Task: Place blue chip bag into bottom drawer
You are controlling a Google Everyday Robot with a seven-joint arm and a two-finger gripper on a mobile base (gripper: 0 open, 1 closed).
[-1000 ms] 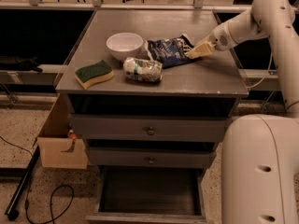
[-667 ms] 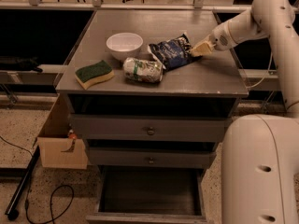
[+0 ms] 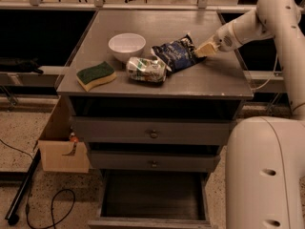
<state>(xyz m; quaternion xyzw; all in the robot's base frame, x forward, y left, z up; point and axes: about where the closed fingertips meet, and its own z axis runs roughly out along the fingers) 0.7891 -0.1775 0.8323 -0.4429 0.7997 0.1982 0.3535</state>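
Observation:
The blue chip bag [image 3: 175, 54] is dark navy foil with white lettering. It lies on the grey cabinet top [image 3: 157, 82], right of the white bowl, with its right end lifted. My gripper [image 3: 202, 50] reaches in from the right and is shut on the bag's right edge, just above the top. The bottom drawer [image 3: 153, 202] is pulled out below the two knobbed drawers, its dark inside showing.
A white bowl [image 3: 127, 46], a green-and-white shiny packet [image 3: 146, 69] and a green-and-yellow sponge [image 3: 96, 75] sit on the cabinet top left of the bag. A cardboard box [image 3: 63, 149] and a black cable [image 3: 43, 209] lie on the floor at left. My white base [image 3: 264, 175] stands at lower right.
The gripper has closed on the bag's right edge; the bag lies about where it was. Bowl, packet and sponge have not moved.

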